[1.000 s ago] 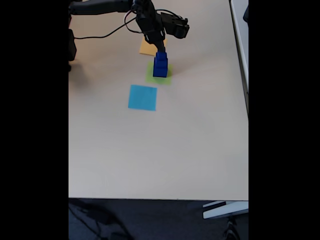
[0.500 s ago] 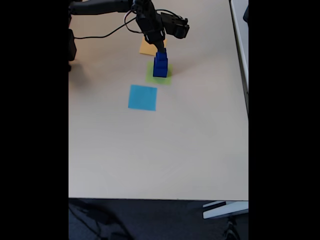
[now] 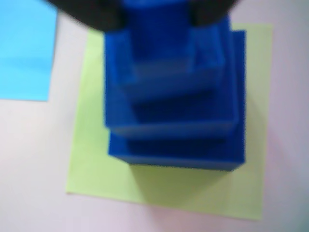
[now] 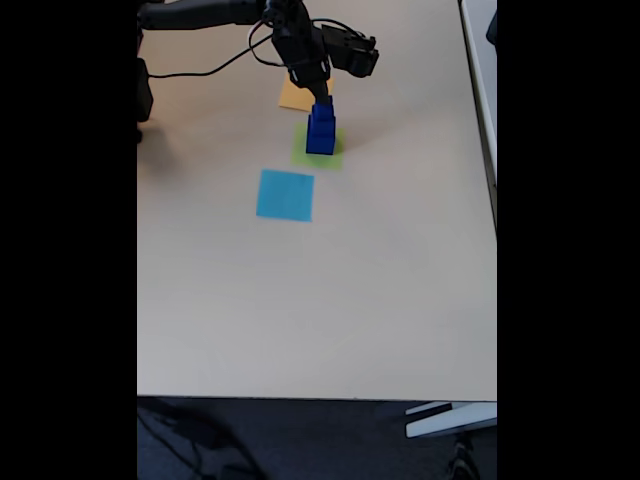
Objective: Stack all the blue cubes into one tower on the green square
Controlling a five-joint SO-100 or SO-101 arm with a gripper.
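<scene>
Fixed view: the blue cubes (image 4: 320, 132) stand as one tower on the green square (image 4: 304, 153), at about 12 o'clock from the table (image 4: 320, 300) centre. The light blue square (image 4: 285, 195) lies near the tower at its 7 o'clock; the orange-yellow square (image 4: 296, 97) lies just beyond it at 11 o'clock, partly under the arm. The gripper (image 4: 322, 99) sits at the tower's top.

Wrist view: stepped blue cubes (image 3: 174, 96), largest lowest, rest on the green square (image 3: 164, 183). Dark fingertips (image 3: 99, 14) flank the topmost cube and grasp it.
</scene>
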